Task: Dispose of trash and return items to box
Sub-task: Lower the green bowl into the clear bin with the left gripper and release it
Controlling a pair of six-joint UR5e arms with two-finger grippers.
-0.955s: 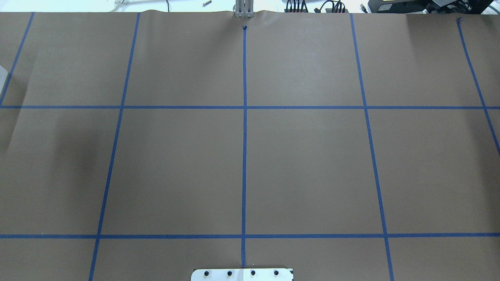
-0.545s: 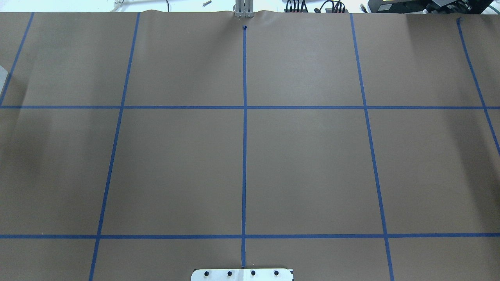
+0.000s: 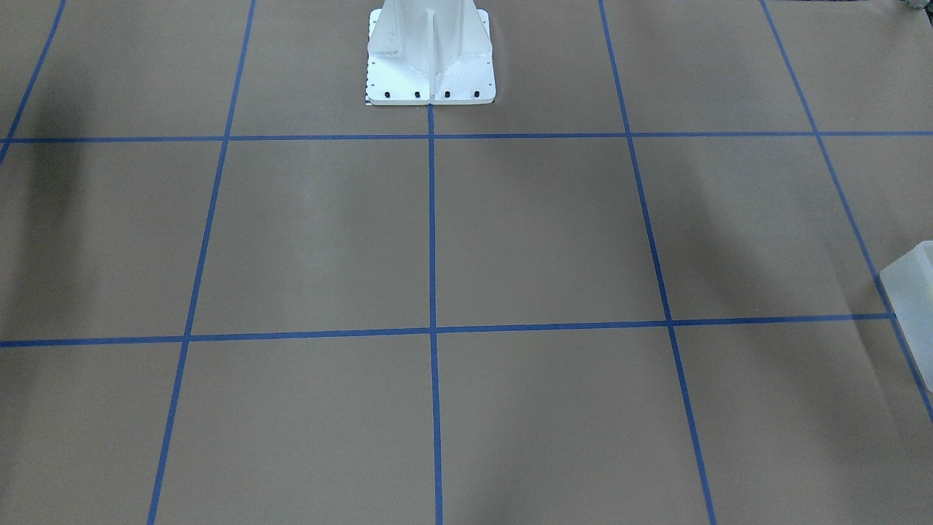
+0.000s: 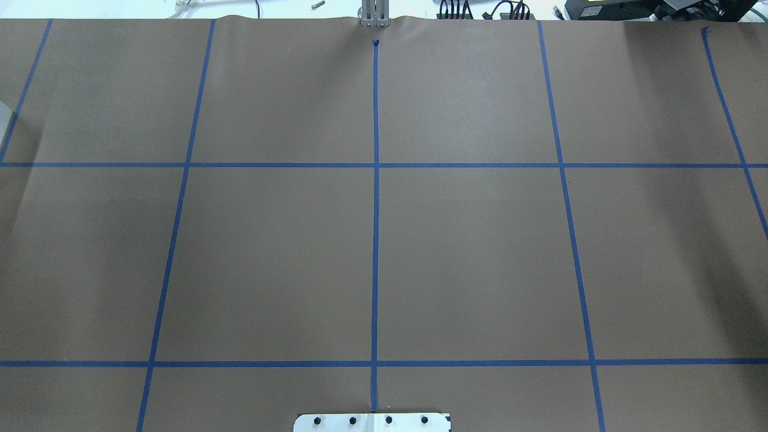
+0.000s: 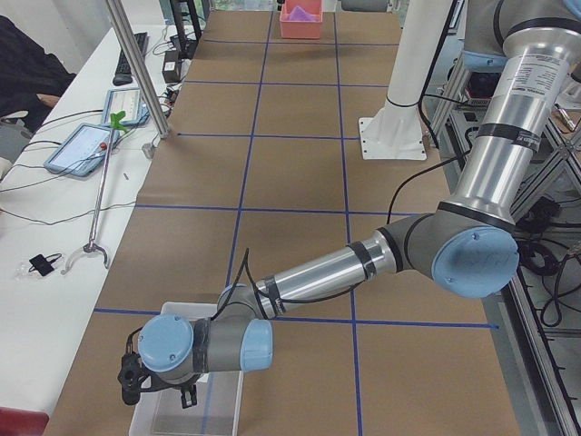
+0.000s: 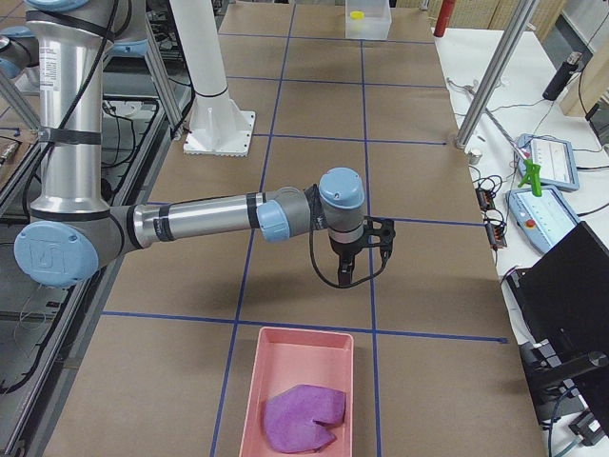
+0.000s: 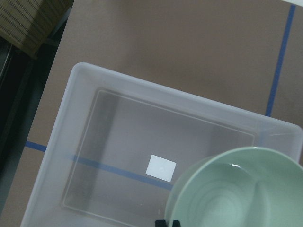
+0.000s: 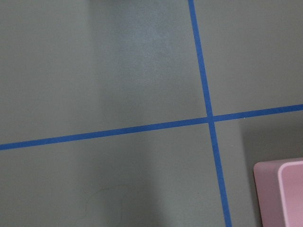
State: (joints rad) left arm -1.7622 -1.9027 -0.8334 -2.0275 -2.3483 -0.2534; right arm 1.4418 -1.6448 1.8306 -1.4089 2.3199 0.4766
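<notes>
Green bowl [image 7: 236,194] is seemingly pinched by the left hand [image 7: 168,222] over the five-o'clock corner of the clear box [image 7: 161,91]; to finish this return, lowering and release are called for. Farther off, the right hand [image 6: 366,267] cannot be judged open or closed.

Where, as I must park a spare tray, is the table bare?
The middle grid squares in front of the robot base are all bare, out toward both ends. Crowded only at the ends: the clear bin with the green bowl under the left arm, and the pink bin, with the right arm hanging just short of it.
</notes>
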